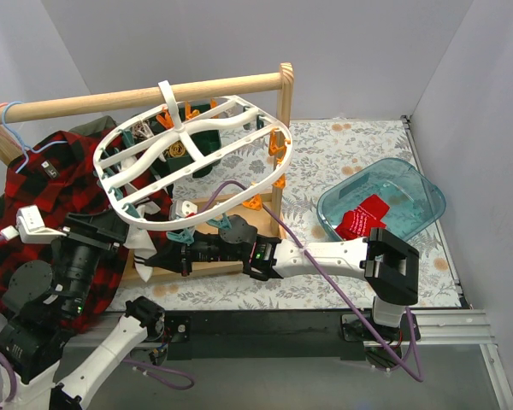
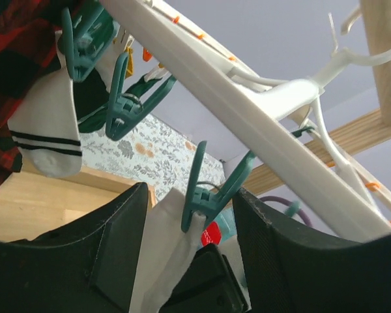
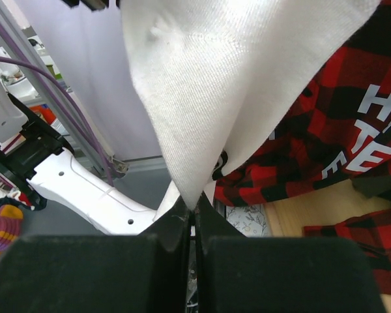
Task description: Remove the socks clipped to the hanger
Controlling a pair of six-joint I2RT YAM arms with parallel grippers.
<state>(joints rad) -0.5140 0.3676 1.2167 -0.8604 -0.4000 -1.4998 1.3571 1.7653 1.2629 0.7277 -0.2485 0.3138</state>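
Mostly visible in the top view, the right gripper (image 3: 192,212) sits beneath the near-left rim of the hanger (image 2: 247,111). Its own camera shows the jaws pinched tight on the lower tip of a white sock (image 3: 202,85), whose upper end runs out of frame. Behind that sock hangs the plaid shirt (image 3: 339,111), which carries white block letters cut off by the picture's edge: "HI" above "TE", the rest unreadable.

The left gripper (image 2: 190,195) stands with its jaws apart on either side of a teal clip (image 2: 208,189) that bites the top of white cloth, seemingly the same sock. Whether the fingers touch the clip I cannot tell. Further along the frame another clip holds a striped sock (image 2: 49,130), white with two dark bands.

At the right a red sock (image 1: 362,220) lies in the blue bin (image 1: 427,201). Something dark green (image 1: 207,143) hangs at the hanger's far side, too small to make out.
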